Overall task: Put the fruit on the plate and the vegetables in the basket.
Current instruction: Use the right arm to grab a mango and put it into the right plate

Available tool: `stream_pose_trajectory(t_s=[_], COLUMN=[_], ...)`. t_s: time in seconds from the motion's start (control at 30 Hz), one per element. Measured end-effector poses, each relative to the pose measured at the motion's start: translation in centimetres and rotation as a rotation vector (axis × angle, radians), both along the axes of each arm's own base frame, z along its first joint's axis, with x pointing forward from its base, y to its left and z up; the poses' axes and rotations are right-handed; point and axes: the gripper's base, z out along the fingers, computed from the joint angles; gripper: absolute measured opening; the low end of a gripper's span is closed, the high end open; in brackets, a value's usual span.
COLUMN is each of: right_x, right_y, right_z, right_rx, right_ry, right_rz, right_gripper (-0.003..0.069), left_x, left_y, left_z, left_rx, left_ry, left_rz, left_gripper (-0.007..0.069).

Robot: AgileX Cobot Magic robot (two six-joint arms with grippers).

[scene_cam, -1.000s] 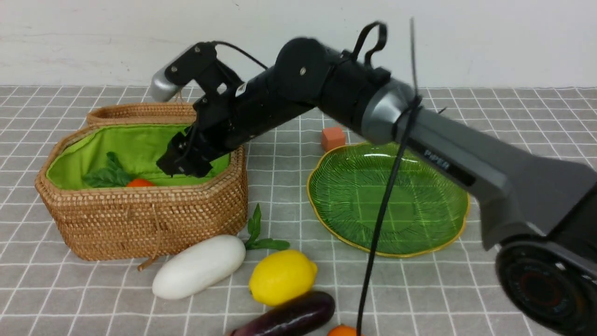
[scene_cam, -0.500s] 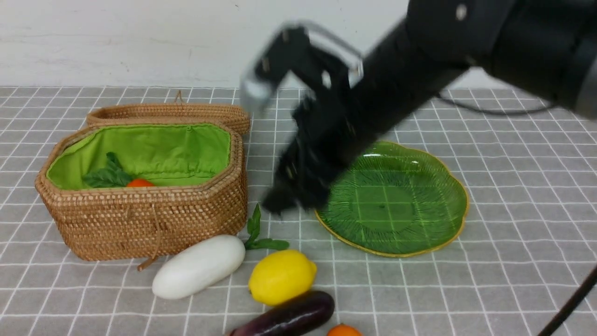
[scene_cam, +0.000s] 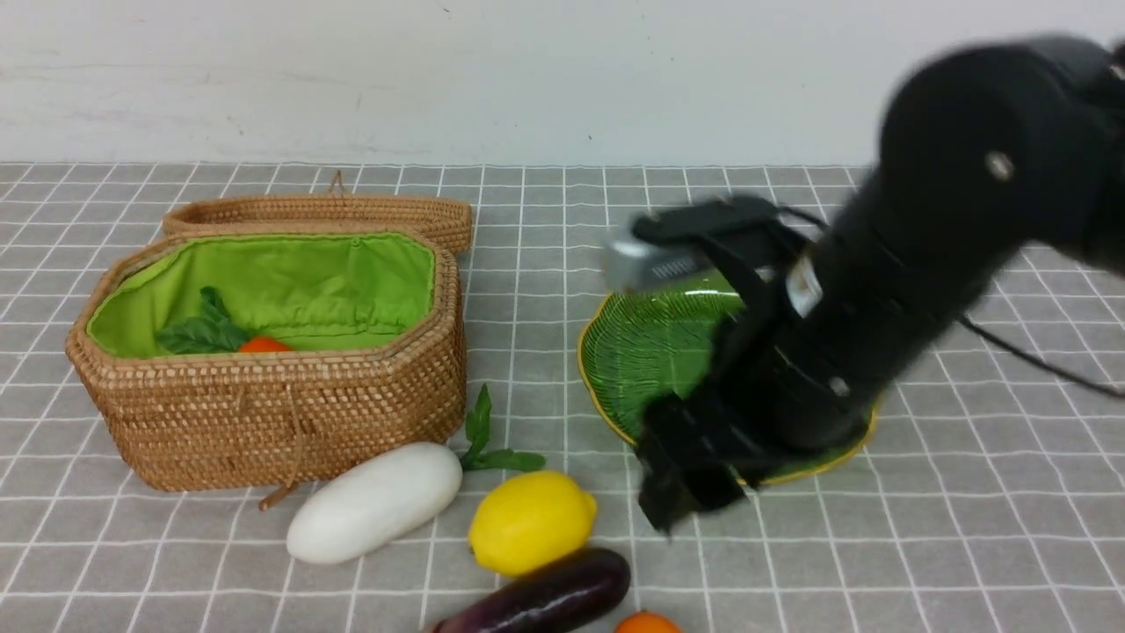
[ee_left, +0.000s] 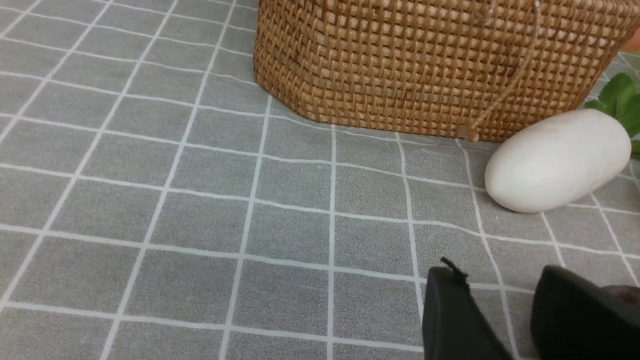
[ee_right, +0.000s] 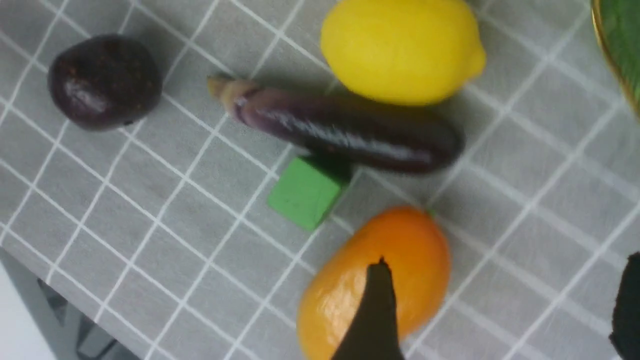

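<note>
Now R gripper [scene_cam: 685, 483] hangs wide open, empty, just beside the plate [scene_cam: 642, 352] and close over the mango-like fruit [ee_right: 400, 240]. Fruit's on the cloth [scene_cam: 967, 527], touching nothing, w/ green cube [ee_right: 305, 192] and aubergine [ee_right: 350, 132] near. Risk: glossy round skin, so an off-centre close cd squirt it out or knock the cube. L gripper [ee_left: 505, 285] sits low, narrow gap, nothing in it, near the white vegetable [ee_left: 555, 160] by the basket [ee_left: 425, 60].

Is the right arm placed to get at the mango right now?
Probably yes. The right end effector hangs open above the mango, one finger over it. Nothing covers the mango, though the green block and aubergine lie close beside it.
</note>
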Motion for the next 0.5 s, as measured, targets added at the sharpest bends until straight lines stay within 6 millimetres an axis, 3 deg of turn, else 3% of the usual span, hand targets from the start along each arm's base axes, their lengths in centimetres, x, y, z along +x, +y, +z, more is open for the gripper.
stream_pose_trajectory(t_s=[0.2, 0.5], right_x=[-1.8, -1.1], right_y=[-1.2, -0.1], right_z=[-4.3, -6.4], right_rx=[-0.003, 0.104], right_ry=[0.129, 0.127], right_rz=[-0.168, -0.224], right_gripper=[0.0617, 0.0619], left_x=[0.0, 0.0], left_y=[0.0, 0.0], left_z=[0.0, 0.0], left_rx=[0.000, 0.000], left_ry=[0.000, 0.000], left_rz=[0.000, 0.000], left_gripper=[0.0239, 0.0239])
